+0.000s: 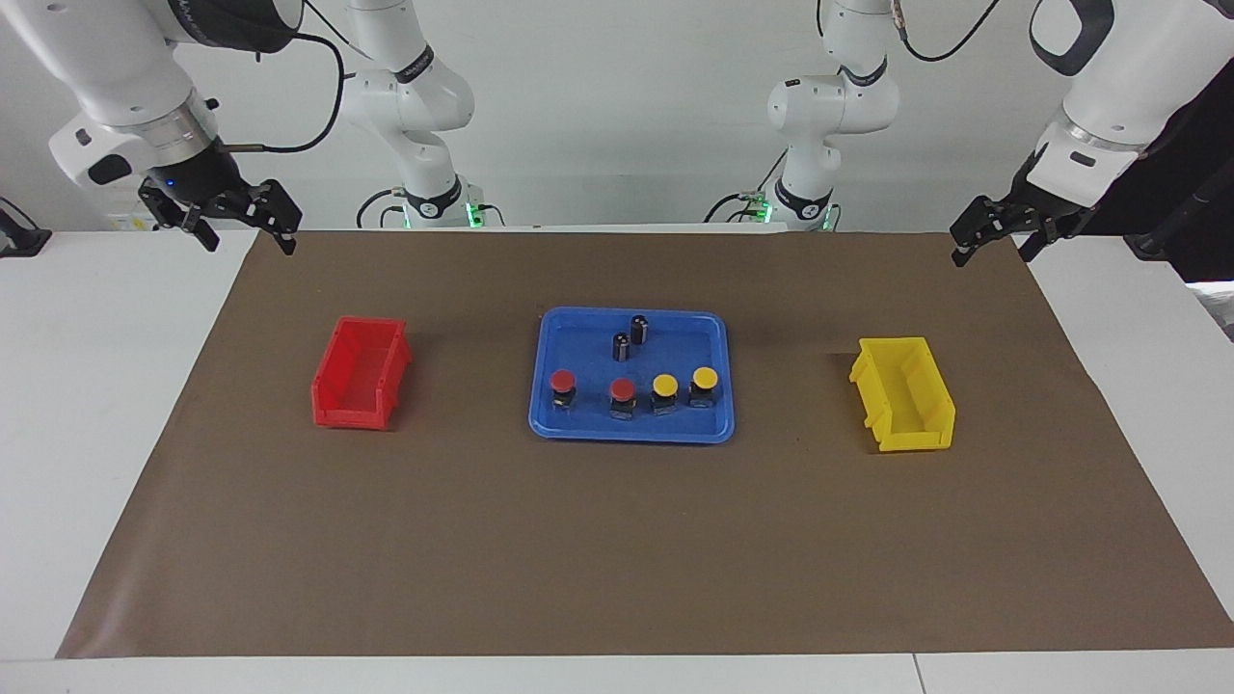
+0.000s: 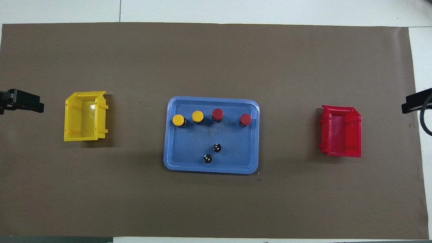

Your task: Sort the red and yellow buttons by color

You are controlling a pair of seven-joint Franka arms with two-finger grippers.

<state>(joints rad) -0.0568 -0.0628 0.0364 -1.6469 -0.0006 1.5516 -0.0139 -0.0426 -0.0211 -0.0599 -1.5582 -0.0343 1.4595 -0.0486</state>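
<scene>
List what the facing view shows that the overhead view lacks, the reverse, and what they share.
Only the facing view shows the arms' bodies and bases, and both grippers whole: the left gripper and the right gripper, each open and raised over the table's edge nearest the robots. It also shows the buttons' black bodies side-on.

Only the overhead view shows the two dark cylinders' tops.

Both show the blue tray holding two red buttons and two yellow buttons, between the bins.
</scene>
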